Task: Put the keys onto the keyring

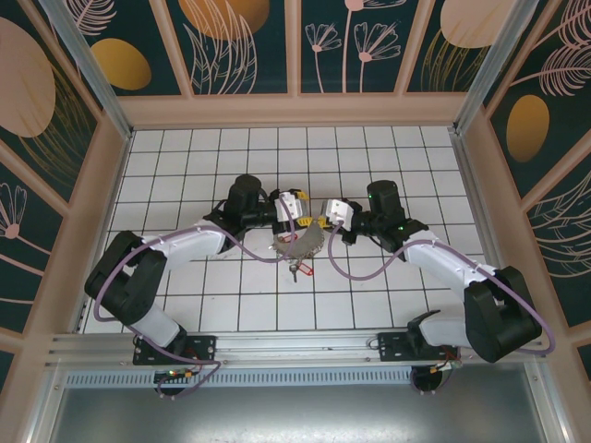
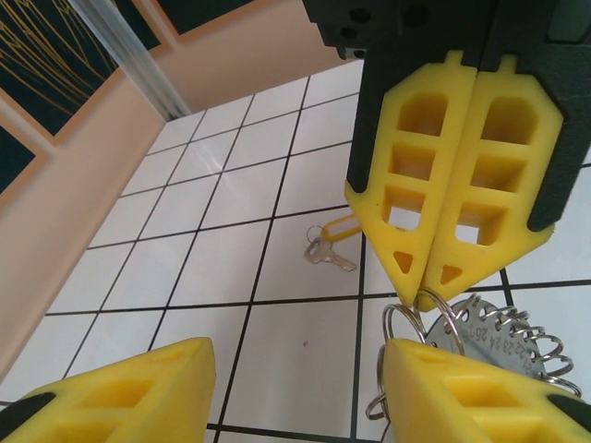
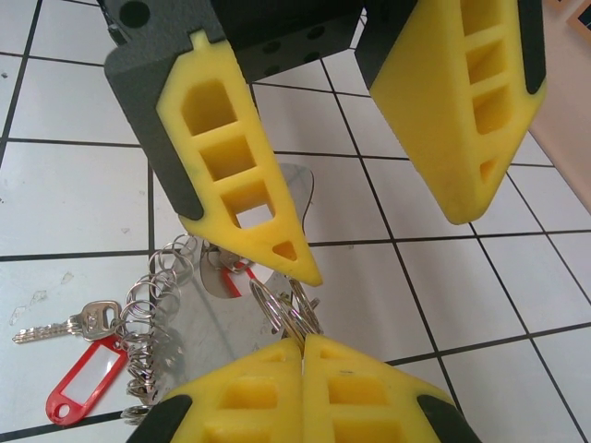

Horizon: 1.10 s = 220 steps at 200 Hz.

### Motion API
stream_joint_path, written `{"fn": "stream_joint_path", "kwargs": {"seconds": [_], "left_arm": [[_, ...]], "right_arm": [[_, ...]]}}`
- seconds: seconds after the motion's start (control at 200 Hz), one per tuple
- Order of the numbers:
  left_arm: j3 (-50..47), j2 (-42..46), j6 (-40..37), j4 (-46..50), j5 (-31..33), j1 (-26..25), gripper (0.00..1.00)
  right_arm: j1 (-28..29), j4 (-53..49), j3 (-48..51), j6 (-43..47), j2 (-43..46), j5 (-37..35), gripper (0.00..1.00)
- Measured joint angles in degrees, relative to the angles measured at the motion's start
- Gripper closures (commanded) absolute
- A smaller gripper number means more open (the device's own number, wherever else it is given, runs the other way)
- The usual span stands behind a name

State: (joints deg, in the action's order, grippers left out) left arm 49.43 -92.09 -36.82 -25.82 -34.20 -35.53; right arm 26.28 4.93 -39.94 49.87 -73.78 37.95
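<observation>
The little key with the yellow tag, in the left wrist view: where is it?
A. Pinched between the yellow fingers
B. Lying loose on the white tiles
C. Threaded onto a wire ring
B: the yellow-tagged key lies flat on the white tiles, with nothing gripping it.

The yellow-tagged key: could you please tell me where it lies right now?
In the left wrist view, the yellow-tagged key lies flat on a white tile, just image-left of the shut right gripper and apart from the keyring.
</observation>
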Motion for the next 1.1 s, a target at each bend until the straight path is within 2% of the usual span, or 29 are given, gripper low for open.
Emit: {"fn": "stream_joint_path", "kwargs": {"seconds": [0.185,0.37,0.54,0.756,0.996,1.101], "left_arm": [[0.5,-0.4,-0.4,0.5,-1.0,0.0,0.47],[-0.7,2.1,-2.3,2.5,-3.4,0.7,0.56],[-2.9,4.0,-2.6,3.3,-5.2,0.8,0.56],[-3.5,1.7,1.8,0.5,-6.3,0.7,0.60],[-3.5,-1.5,4.8,-2.3,-6.3,0.0,0.70],[-3.5,-1.5,5.4,-2.8,-6.3,-0.3,0.77]], "right_arm": [[0.0,0.5,0.2,-1.3,0.0,-0.6,1.00],[-0.3,3.1,1.4,-3.9,-0.3,-0.9,1.00],[-1.2,5.4,3.1,-6.4,-0.3,-0.7,1.00],[-1.2,7.0,4.1,-8.1,-0.3,-0.3,1.00],[-1.2,8.8,4.7,-9.2,-0.3,0.2,1.00],[-1.2,9.5,5.2,-9.8,-0.3,0.4,1.00]]}}
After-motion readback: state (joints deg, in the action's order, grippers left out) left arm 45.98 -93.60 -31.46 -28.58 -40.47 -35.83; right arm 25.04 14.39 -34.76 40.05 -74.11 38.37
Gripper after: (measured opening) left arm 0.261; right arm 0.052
